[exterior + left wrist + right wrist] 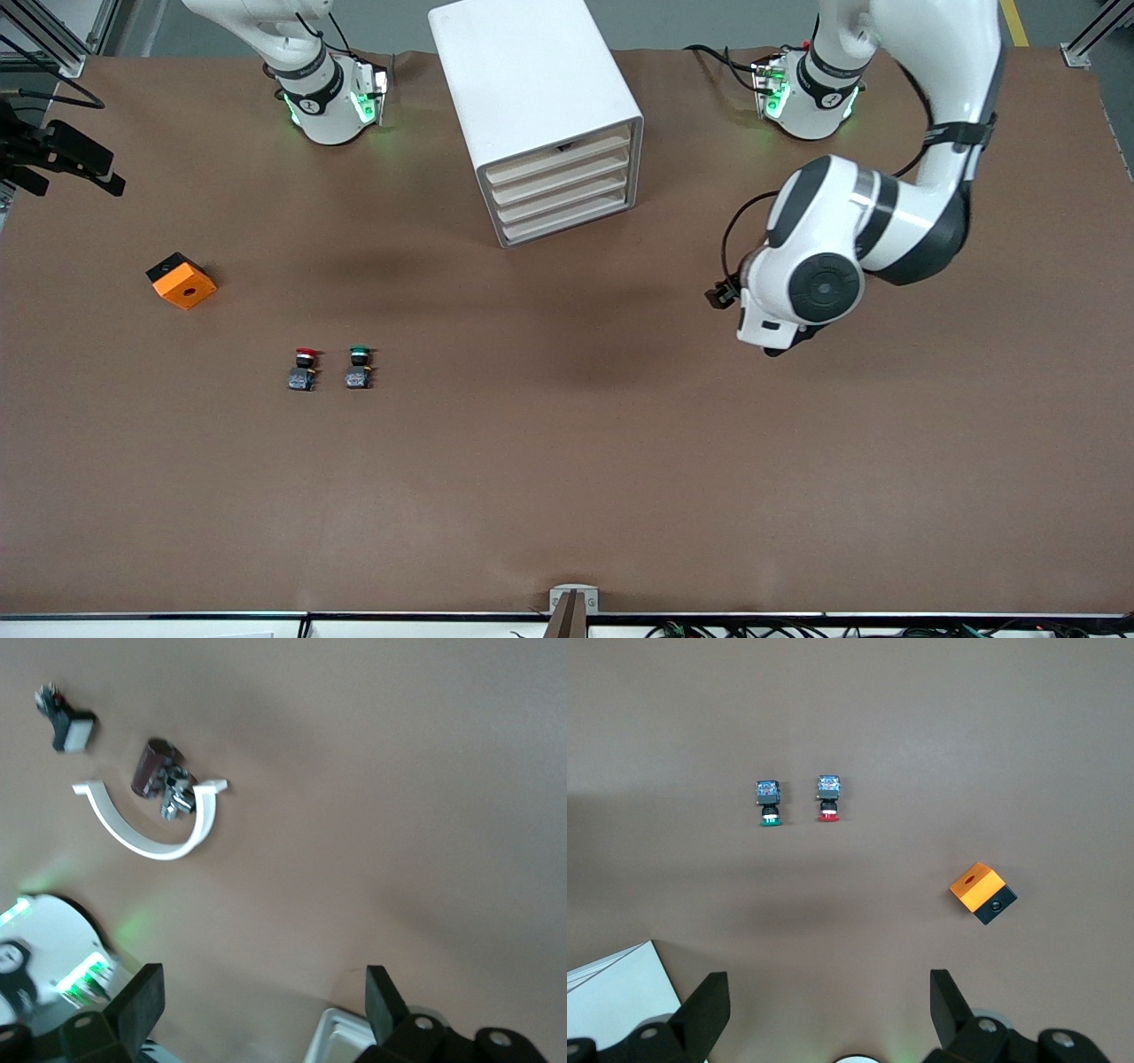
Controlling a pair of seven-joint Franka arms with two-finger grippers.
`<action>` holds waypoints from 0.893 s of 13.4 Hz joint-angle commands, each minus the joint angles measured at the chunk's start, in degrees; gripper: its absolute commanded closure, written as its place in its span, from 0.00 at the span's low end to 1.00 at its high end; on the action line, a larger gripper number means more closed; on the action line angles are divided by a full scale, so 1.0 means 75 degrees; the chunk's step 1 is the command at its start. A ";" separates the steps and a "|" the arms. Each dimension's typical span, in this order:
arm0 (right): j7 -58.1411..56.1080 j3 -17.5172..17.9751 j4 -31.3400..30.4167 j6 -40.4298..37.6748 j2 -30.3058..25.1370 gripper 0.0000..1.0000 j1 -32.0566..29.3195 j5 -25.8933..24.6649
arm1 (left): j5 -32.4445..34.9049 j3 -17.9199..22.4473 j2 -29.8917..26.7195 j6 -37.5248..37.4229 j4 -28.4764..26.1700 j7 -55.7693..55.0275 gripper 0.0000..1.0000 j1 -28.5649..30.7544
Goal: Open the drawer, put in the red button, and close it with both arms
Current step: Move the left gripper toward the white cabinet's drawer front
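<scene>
The red button lies on the brown table, toward the right arm's end and nearer the front camera than the white drawer cabinet. Its several drawers are all shut. In the right wrist view, the red button lies well apart from my right gripper, which is open, empty and high above the table. My left gripper is also open and empty. The left arm's wrist hovers over bare table beside the cabinet, toward the left arm's end.
A green-capped button lies right beside the red one. An orange-and-black block sits toward the right arm's end. A white curved clip with a connector lies by the left arm's base.
</scene>
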 commanded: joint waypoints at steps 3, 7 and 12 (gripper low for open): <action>0.0009 0.0024 0.0025 -0.0057 -0.0035 0.00 -0.0075 -0.0021 | -0.0271 0.0060 0.0629 0.0146 0.0236 -0.1535 0.00 -0.0587; -0.0003 0.0024 0.0025 -0.0068 -0.0035 0.00 -0.0075 -0.0021 | -0.0585 0.0037 0.1285 0.0146 0.0341 -0.3406 0.00 -0.0882; -0.0003 0.0012 0.0025 -0.0080 -0.0011 0.00 -0.0098 -0.0021 | -0.1877 0.0048 0.2083 0.0134 0.0811 -0.6395 0.00 -0.1058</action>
